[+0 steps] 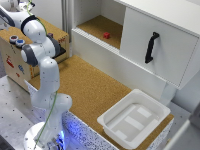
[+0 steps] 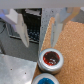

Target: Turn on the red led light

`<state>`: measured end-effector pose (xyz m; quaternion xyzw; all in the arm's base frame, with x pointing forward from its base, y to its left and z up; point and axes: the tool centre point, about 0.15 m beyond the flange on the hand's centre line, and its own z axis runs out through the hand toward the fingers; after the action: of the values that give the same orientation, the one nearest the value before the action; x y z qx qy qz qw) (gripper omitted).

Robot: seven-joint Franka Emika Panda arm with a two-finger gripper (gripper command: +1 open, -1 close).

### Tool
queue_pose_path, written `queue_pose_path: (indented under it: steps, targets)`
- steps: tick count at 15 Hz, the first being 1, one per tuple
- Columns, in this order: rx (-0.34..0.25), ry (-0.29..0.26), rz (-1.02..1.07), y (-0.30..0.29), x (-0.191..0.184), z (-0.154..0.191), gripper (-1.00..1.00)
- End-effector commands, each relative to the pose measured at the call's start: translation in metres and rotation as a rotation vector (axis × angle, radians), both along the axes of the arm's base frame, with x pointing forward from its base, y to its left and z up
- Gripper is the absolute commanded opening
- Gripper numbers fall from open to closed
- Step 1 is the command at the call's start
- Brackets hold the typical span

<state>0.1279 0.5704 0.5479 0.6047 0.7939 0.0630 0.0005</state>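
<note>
In the wrist view a round silver-rimmed button with a red centre (image 2: 51,60) sits below my gripper (image 2: 40,22), with a blue button (image 2: 47,79) beside it. My gripper hangs above them without touching. Its two fingers (image 2: 20,25) stand apart with nothing between them. In the exterior view the two buttons (image 1: 17,40) sit on top of a wooden box (image 1: 15,60) at the exterior view's left. The gripper (image 1: 4,20) is above them, partly cut off by the frame edge. No lit light shows on the buttons.
A cork-topped table (image 1: 90,85) runs past the arm's base. A white tray (image 1: 134,117) stands at its near right end. A white cabinet (image 1: 150,40) with a black handle (image 1: 150,47) stands behind, with a small red block (image 1: 106,35) in its open compartment.
</note>
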Motion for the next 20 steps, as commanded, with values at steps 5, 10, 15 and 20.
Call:
queue_pose_path:
  steps: [5,10,15,20]
  targets:
    - [-0.231,0.101,-0.035,0.055,0.015,-0.023,-1.0]
    - [-0.228,0.134,-0.028,0.062,0.025,-0.053,-1.0]
    - [-0.231,0.153,-0.043,0.062,0.036,-0.077,-1.0]
    - [-0.216,0.156,-0.051,0.06,0.044,-0.092,-1.0]
